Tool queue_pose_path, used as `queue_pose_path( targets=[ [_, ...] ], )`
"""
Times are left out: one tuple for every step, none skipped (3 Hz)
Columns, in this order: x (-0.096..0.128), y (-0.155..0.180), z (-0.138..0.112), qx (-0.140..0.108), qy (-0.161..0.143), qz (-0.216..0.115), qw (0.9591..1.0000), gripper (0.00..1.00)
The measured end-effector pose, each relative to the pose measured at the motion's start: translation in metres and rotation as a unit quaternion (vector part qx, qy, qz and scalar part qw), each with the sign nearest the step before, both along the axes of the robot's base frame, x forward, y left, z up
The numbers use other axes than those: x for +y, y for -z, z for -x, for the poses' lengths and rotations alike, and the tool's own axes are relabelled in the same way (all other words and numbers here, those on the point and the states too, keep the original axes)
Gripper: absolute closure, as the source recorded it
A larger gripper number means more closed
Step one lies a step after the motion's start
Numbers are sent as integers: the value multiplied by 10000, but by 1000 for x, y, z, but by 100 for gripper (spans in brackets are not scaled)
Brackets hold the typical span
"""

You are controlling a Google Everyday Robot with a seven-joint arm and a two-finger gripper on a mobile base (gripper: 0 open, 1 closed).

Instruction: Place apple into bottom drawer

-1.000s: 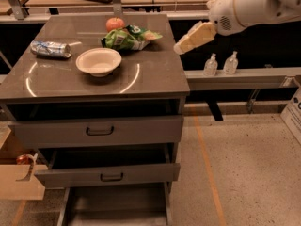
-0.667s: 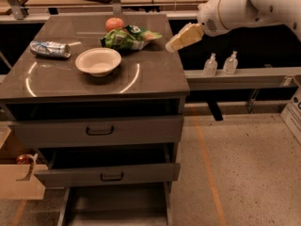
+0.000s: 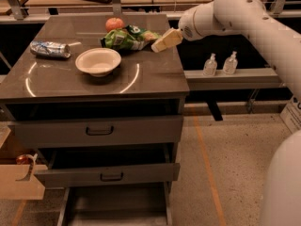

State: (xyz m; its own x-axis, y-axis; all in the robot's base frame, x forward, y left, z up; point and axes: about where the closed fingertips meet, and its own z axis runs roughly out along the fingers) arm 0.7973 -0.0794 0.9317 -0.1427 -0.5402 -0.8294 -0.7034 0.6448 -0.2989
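The apple (image 3: 114, 23), small and red-orange, sits at the back of the cabinet top, just behind the green snack bag (image 3: 127, 38). The gripper (image 3: 157, 45), with pale yellowish fingers, hovers over the right side of the cabinet top, right of the snack bag and to the right of and nearer than the apple, touching nothing. The bottom drawer (image 3: 115, 206) is pulled out at the foot of the cabinet, showing a plain grey floor with thin side walls.
A white bowl (image 3: 98, 61) and a crushed can (image 3: 50, 49) lie on the cabinet top (image 3: 155, 74). Two grey drawers with black loop handles (image 3: 99, 130) stand partly open. Two clear bottles (image 3: 220, 64) stand on a shelf to the right. A cardboard box (image 3: 19, 180) is at lower left.
The arm has swung left, bringing the gripper from beyond the cabinet's right edge to over the top, close to the snack bag. The objects have not moved.
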Motion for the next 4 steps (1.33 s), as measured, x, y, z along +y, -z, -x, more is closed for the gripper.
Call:
queue_pose_path(
  targets=[
    [13,-10,-27,-259,92,-200,9994,0],
    [28,-18,-58,-471,197,-457,9976,0],
    [50,-10,-86,-486,216,-676,9963,0],
    [68,-14,-102,-433,237,-978,9940,0]
  ],
)
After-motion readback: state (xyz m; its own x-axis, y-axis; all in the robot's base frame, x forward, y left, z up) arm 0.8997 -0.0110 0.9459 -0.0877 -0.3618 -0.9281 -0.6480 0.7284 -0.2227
